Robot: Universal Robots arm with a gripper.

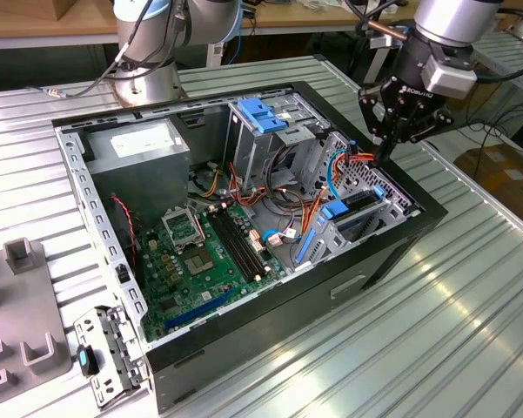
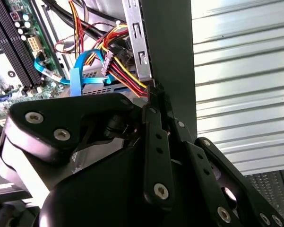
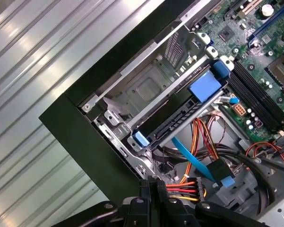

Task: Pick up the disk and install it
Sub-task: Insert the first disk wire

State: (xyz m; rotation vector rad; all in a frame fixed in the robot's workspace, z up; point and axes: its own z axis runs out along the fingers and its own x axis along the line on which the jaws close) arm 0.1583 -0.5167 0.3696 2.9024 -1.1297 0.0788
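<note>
Disk [image 3: 172, 124] looks already seated — it sits edge-up in the metal drive cage [image 3: 146, 90] at the front corner of the open computer case [image 1: 392, 252], blue rails showing at both ends, one tab [image 3: 141, 139] near the case corner and a larger blue tab [image 3: 206, 85] toward the motherboard [image 3: 255, 52]. In the exterior view the same disk [image 1: 358, 207] shows as a dark slab with blue ends, slotted low in the cage.

Gripper [image 1: 385, 158] hangs over the case rim just beside the cage, tips down by the red-yellow-orange wire bundle [image 3: 189, 189]. Fingers [image 3: 153, 191] are closed on those wires — they run in between the tips in both wrist views.

Handling, my read: rigid metal-and-board slab, moderately heavy for its size, won't flex, but shock-sensitive, so no dropping or hard seating. Flat faces are smooth and likely slippery; the plastic rails are the better hold, gripped across the width near the middle to keep it level. End tabs look thin and springy — not load-bearing. A flat blue cable [image 3: 191, 158] runs close under the disk and could snag.
</note>
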